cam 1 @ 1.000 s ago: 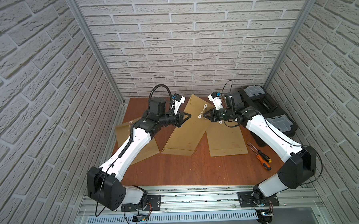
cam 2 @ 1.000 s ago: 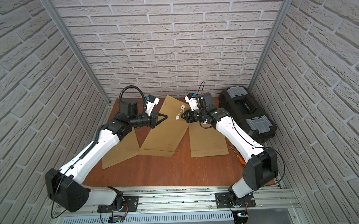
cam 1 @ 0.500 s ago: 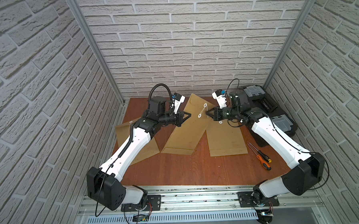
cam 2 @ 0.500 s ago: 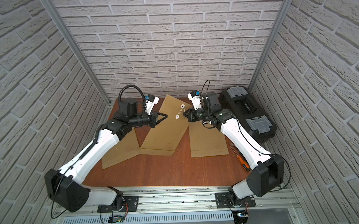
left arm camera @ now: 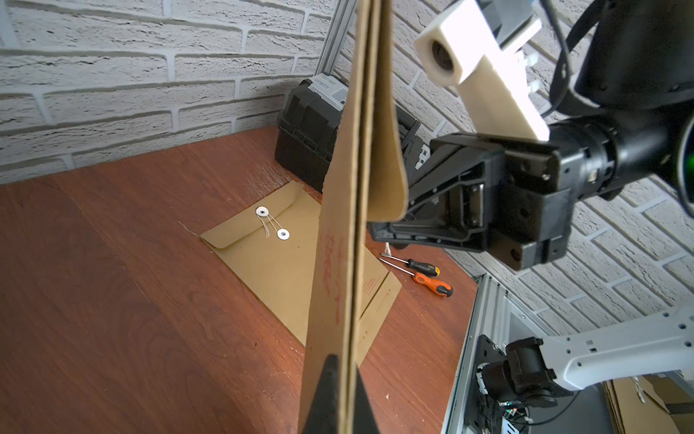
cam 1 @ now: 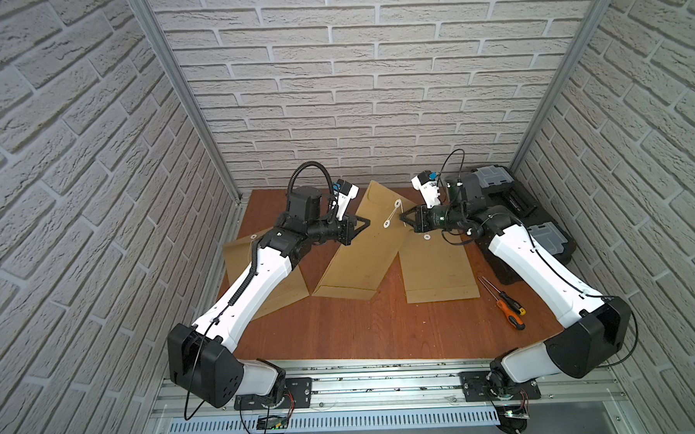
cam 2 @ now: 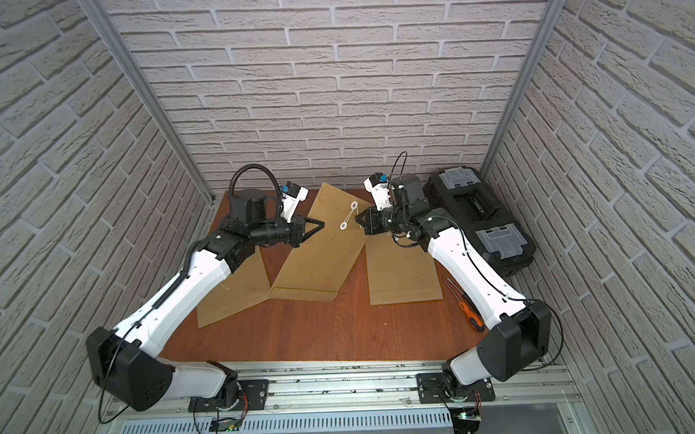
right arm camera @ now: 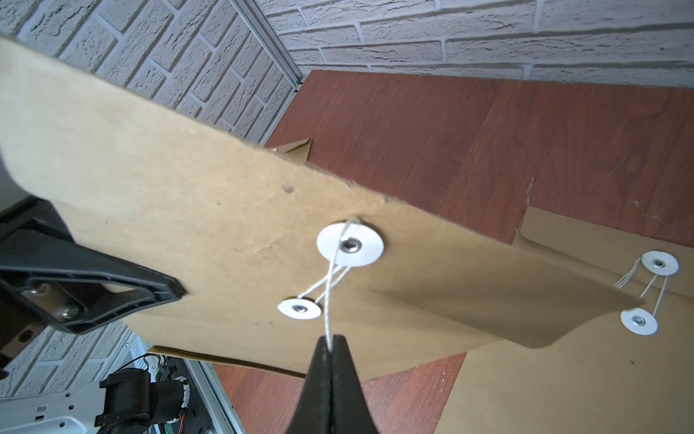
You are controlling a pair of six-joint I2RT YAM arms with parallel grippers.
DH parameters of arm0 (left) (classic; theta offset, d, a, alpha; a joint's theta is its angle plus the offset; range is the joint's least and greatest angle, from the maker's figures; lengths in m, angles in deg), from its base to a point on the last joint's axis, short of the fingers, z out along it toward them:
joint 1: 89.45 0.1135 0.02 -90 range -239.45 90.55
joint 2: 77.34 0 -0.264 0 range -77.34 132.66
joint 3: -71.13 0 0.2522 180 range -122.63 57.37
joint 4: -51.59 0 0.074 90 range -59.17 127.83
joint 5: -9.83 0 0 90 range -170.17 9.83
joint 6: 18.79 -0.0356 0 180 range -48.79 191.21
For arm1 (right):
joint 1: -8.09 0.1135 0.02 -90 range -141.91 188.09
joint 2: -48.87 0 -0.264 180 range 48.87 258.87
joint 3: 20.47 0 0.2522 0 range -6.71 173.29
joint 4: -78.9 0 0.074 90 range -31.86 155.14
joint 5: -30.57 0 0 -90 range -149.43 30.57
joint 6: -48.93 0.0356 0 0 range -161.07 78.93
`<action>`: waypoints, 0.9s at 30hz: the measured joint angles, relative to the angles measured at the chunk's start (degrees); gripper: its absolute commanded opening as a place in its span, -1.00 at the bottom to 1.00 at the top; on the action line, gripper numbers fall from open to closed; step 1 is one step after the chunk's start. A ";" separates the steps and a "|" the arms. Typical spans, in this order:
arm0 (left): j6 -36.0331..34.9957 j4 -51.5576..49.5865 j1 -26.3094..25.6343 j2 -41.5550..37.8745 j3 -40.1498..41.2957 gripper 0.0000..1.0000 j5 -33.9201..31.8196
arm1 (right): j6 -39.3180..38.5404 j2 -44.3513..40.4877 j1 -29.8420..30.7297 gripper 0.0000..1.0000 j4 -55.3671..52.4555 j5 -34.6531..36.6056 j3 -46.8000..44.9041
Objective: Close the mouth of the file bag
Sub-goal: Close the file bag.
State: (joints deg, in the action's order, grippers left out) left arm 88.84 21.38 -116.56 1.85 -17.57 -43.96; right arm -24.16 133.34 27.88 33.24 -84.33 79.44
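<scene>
Pinching the white string (right arm camera: 327,319), the right gripper (right arm camera: 330,347) is closed on it; we get that best from the right wrist, thin but visible in both top views. The left gripper (left arm camera: 340,372) clamps the file bag (cam 1: 359,249) edge, bag tilted, far end raised, centre-far over the table (cam 1: 363,338). We count three bags: left flat bag (cam 1: 241,259) half hidden under the left arm (cam 1: 256,278), right flat bag (cam 1: 437,270) tied. Two screwdrivers (cam 1: 507,309), one toolbox (cam 1: 510,203), right side. Red print (left arm camera: 330,263): left wrist only.

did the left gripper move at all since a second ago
No: over the table in a top view, the black left gripper sits where it was, shut on the raised brown paper file bag.
</scene>
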 measured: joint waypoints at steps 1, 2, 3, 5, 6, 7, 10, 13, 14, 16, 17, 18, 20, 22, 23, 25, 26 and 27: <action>0.00 -0.02 -0.11 0.00 0.00 -1.00 0.00 | -0.20 0.24 0.20 -0.95 -0.28 0.20 1.09; 0.00 -0.04 -0.26 0.04 -0.02 -1.00 0.00 | -0.63 0.61 0.39 -0.95 -0.70 0.59 2.62; 0.00 -0.04 -0.37 0.07 0.00 -1.00 0.00 | -1.11 1.22 0.63 -0.95 -1.18 1.14 4.31; 0.00 -0.07 -0.57 0.07 0.00 -1.00 0.00 | -2.43 2.69 1.55 -0.95 -2.54 2.56 7.93; 0.00 -0.07 -0.63 0.07 -0.02 -1.00 0.00 | -3.28 3.80 2.27 -0.95 -3.56 3.52 10.16; 0.00 -0.07 -0.70 0.11 -0.04 -1.00 0.02 | -4.13 4.83 2.97 -0.95 -4.48 4.37 12.09; 0.00 -0.24 -0.98 0.48 -0.68 -1.00 0.00 | -6.75 8.22 5.35 -0.95 -7.91 7.08 17.81; 0.00 -0.17 -1.03 0.52 -0.96 -1.00 -0.20 | -9.05 10.84 7.02 -0.95 -11.45 9.07 21.53; 0.00 -0.22 -1.03 0.52 -0.96 -1.00 -0.28 | -9.64 11.37 7.32 -0.95 -12.17 9.29 22.08; -0.02 -0.37 -1.03 0.52 -0.96 -1.00 -0.44 | -10.23 11.76 7.56 -0.95 -13.16 9.11 22.32; -0.02 -0.42 -1.05 0.52 -0.96 -1.00 -0.46 | -10.34 11.76 7.56 -0.95 -13.70 8.72 22.29; -0.02 -0.46 -1.07 0.52 -0.96 -1.00 -0.46 | -10.34 11.74 7.56 -0.95 -13.99 8.35 22.21; -0.04 -0.48 -1.09 0.52 -0.96 -1.00 -0.52 | -10.32 11.32 7.54 -0.95 -13.55 7.61 21.16; -0.04 -0.52 -1.09 0.55 -0.96 -1.00 -0.70 | -10.27 10.47 7.54 -0.95 -12.87 6.75 18.58; -0.04 -0.59 -1.09 0.55 -0.96 -1.00 -0.85 | -10.23 9.99 7.58 -0.95 -12.48 6.43 16.90; -0.04 -0.79 -1.09 0.55 -0.96 -1.00 -1.03 | -9.99 9.03 7.58 -0.95 -11.54 6.01 13.44; -0.04 -0.96 -1.07 0.55 -0.96 -1.00 -1.07 | -9.77 8.48 7.58 -0.95 -10.84 5.90 11.56; -0.04 -1.25 -1.07 0.55 -0.96 -1.00 -1.07 | -9.55 7.89 7.56 -0.95 -10.08 5.90 9.62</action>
State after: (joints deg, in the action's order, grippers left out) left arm 88.80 20.13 -117.63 2.40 -18.53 -45.03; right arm -33.71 141.23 35.44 23.17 -78.43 89.06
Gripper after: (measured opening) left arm 0.049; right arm 0.047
